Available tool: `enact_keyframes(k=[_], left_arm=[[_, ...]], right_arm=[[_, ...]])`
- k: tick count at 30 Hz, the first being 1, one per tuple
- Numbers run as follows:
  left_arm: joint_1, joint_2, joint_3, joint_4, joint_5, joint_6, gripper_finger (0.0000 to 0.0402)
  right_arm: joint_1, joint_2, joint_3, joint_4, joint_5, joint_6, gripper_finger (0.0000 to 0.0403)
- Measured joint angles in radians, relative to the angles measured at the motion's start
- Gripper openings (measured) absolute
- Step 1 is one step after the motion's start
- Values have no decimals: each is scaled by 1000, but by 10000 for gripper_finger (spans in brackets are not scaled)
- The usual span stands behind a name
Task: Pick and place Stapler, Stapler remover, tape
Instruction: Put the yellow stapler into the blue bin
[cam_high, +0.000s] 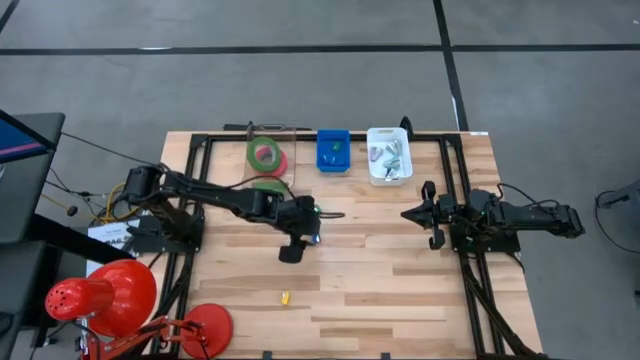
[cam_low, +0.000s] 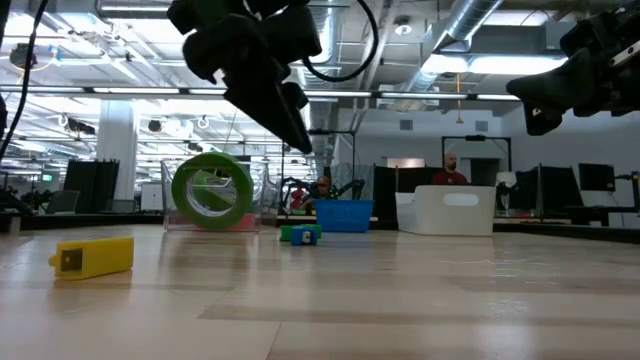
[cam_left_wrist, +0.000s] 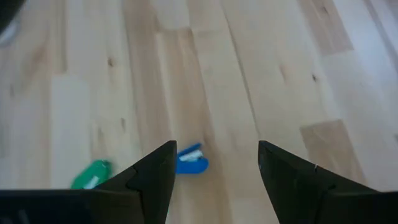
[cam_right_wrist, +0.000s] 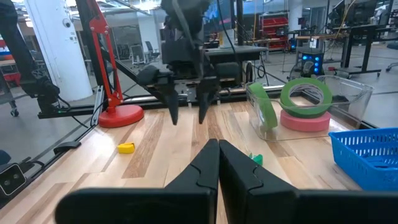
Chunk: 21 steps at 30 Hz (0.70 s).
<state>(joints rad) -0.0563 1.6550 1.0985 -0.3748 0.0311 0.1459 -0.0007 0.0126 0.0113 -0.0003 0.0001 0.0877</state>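
My left gripper (cam_high: 318, 215) (cam_left_wrist: 214, 168) hangs open above the table's middle, touching nothing. Below its fingers a small blue item (cam_left_wrist: 189, 160) and a small green item (cam_left_wrist: 92, 175) lie on the wood, also seen as small items (cam_low: 300, 233) in the low view. A green tape roll (cam_right_wrist: 305, 93) lies flat on a red-pink roll (cam_right_wrist: 305, 121) in a clear tray (cam_high: 265, 155). A second green roll (cam_low: 212, 190) (cam_right_wrist: 264, 106) stands on edge, leaning against that tray. My right gripper (cam_high: 410, 213) (cam_right_wrist: 217, 152) waits shut at the table's right.
A blue bin (cam_high: 333, 150) and a white bin (cam_high: 388, 155) with small items stand at the far edge. A small yellow item (cam_high: 285, 297) (cam_low: 95, 255) lies nearer the near edge. A red lamp (cam_high: 110, 295) sits at the near left corner. People show far behind the table.
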Motion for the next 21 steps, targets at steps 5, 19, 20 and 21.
enact_keyframes(k=[5, 19, 20, 21], left_arm=[[-52, 0, 0, -66, 0, -25, 214], [-92, -168, 0, -302, 133, 57, 207], [-101, -178, 0, -323, 135, 66, 206], [-108, -184, 0, -333, 135, 79, 206]], right_arm=[[0, 0, 0, 0, 0, 0, 0], [0, 0, 0, 0, 0, 0, 0], [0, 0, 0, 0, 0, 0, 0], [0, 0, 0, 0, 0, 0, 0]])
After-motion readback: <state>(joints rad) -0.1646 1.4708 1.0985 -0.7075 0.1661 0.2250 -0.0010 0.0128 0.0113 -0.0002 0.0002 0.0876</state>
